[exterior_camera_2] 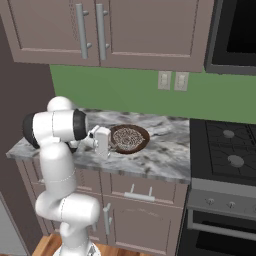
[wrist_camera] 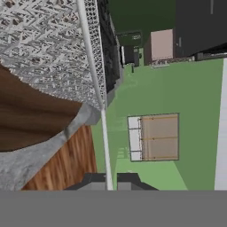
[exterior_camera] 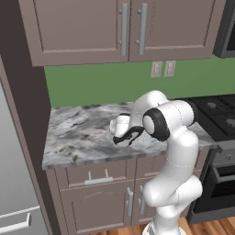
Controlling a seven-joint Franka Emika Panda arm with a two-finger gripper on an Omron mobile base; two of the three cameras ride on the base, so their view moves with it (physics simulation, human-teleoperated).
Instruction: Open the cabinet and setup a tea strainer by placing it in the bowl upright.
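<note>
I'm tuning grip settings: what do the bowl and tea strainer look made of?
The bowl looks like dark brown wood with a matte finish; grain streaks show in the hand view. The tea strainer looks like silvery metal mesh, with a zigzag weave and a perforated rim.

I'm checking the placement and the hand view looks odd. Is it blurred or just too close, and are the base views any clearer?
Hand view: rolled and very close, so the strainer mesh looks blocky and oversized over the bowl; no glare. Right base view: sharp, evenly lit, strainer lying in the bowl, tool at the rim. Left base view: sharp, but the arm hides the bowl.
</note>
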